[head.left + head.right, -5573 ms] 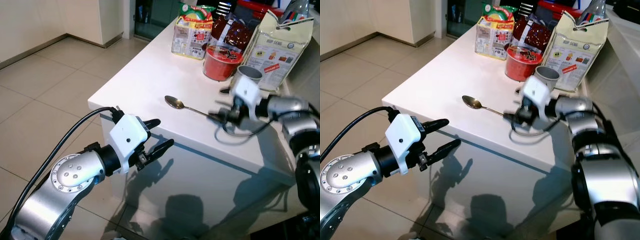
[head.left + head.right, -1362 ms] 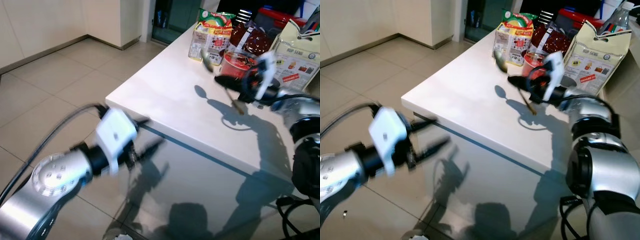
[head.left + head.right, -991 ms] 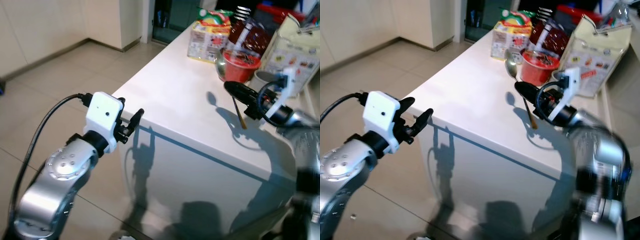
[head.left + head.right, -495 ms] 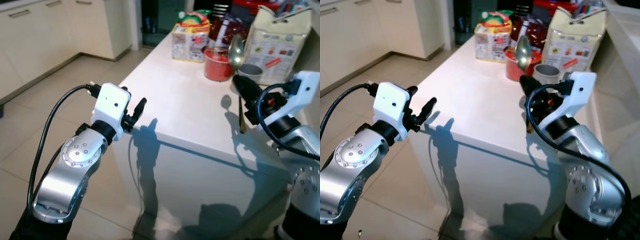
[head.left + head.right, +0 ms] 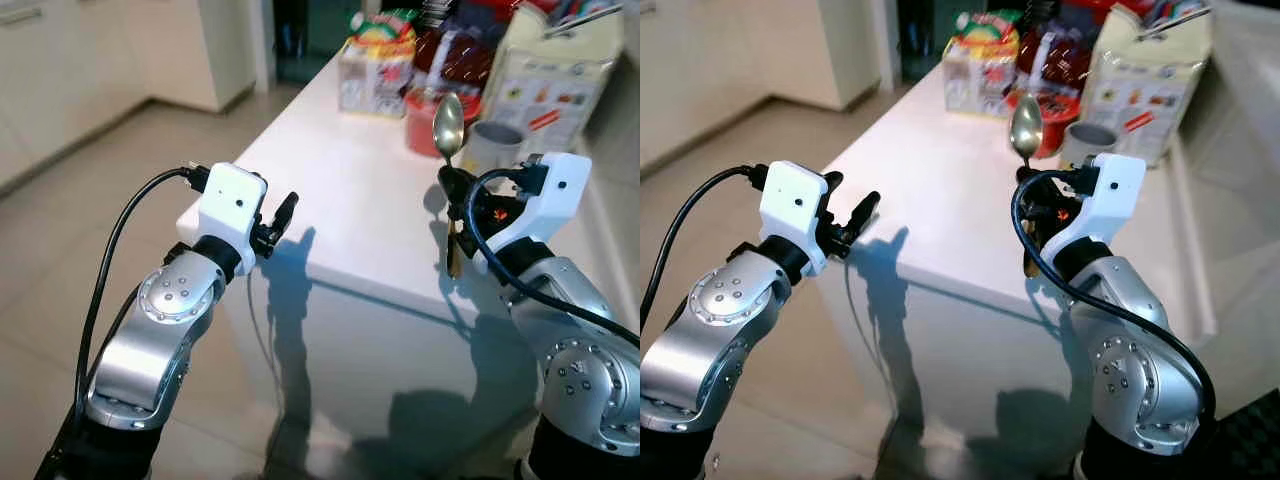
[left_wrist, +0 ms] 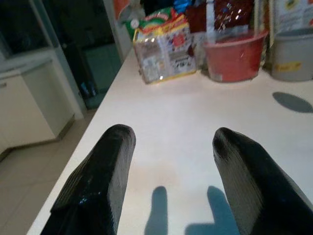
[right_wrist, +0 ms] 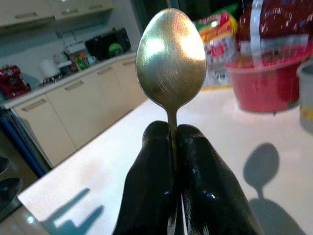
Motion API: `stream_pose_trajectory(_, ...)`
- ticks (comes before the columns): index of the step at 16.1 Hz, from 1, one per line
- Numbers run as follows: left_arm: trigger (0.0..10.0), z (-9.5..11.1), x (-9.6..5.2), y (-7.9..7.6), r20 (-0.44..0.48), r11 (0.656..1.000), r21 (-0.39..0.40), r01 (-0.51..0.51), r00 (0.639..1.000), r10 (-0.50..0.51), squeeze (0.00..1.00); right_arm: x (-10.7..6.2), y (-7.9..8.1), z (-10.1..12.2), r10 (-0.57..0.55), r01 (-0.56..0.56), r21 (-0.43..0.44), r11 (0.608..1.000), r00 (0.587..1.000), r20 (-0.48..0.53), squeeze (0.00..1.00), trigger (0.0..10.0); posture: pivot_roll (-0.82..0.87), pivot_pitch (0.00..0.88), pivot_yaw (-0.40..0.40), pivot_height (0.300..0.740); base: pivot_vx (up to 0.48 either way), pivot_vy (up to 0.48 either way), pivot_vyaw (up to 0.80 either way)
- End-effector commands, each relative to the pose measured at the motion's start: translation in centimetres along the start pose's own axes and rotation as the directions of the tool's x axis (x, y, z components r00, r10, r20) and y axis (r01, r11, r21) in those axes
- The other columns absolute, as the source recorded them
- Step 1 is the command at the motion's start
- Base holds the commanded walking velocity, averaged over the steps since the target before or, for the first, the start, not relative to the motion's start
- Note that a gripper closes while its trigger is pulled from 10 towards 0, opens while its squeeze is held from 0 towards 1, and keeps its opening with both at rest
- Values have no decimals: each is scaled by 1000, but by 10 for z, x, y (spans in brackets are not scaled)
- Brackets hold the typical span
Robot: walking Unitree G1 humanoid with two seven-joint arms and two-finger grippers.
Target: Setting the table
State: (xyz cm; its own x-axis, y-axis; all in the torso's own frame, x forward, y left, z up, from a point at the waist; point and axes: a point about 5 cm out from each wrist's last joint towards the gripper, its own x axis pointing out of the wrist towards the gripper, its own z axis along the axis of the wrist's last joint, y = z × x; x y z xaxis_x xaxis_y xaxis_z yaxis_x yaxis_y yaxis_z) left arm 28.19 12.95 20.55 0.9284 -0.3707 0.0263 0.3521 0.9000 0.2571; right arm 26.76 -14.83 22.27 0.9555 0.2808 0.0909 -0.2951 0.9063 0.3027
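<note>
— While the left tool [image 5: 283, 215] is hovering at the near corner of the white counter [image 5: 350, 200], fingers [image 6: 100, 181] standing apart and holding nothing, what is changing on the other side?

— Moving leftward, the right tool [image 5: 452, 205] is now carrying the spoon [image 5: 447, 125] upright above the counter's near edge, fingers pressed together on its handle, bowl pointing up. Seconds ago that spoon was lying flat on the counter; half a second ago it was already aloft, so the lift is done and the carry is under way. By my reading, the setting itself is only beginning: no place is laid yet.

— And the count?

— One spoon, in the air. At the far end, from left to right, are standing one printed carton [image 5: 375, 60], one dark red packet [image 5: 465, 60], one red tub [image 5: 425, 115], one grey cup [image 5: 497, 142] and one tall pale bag [image 5: 560, 70]. Two tools, one busy, one waiting.
</note>
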Motion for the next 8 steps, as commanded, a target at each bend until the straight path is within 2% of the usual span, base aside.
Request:
stream_pose_trajectory(1, 10000, 1, 1, 0, 1, 1000, 11, -6, 1000, 6, 0, 0, -1, -1, -5, 5, -3, 1000, 1000, 5, 0, 10000, 13, 0, -8, 740, -270, 0, 0)
stream_pose_trajectory(5, 10000, 0, 6, -7, 11, 999, 19, 26, 1000, -26, 0, -10, -8, -7, -28, 27, -72, 997, 1000, -11, 0, 10000, -20, 0, 15, 740, -270, 0, 0)
stream_pose_trajectory(8, 10000, 3, 9, -8, 24, 999, 17, 33, 999, -33, 0, -10, -11, -8, -59, 59, -75, 995, 998, -7, 0, 10000, -20, 0, 13, 740, -258, 0, 0)
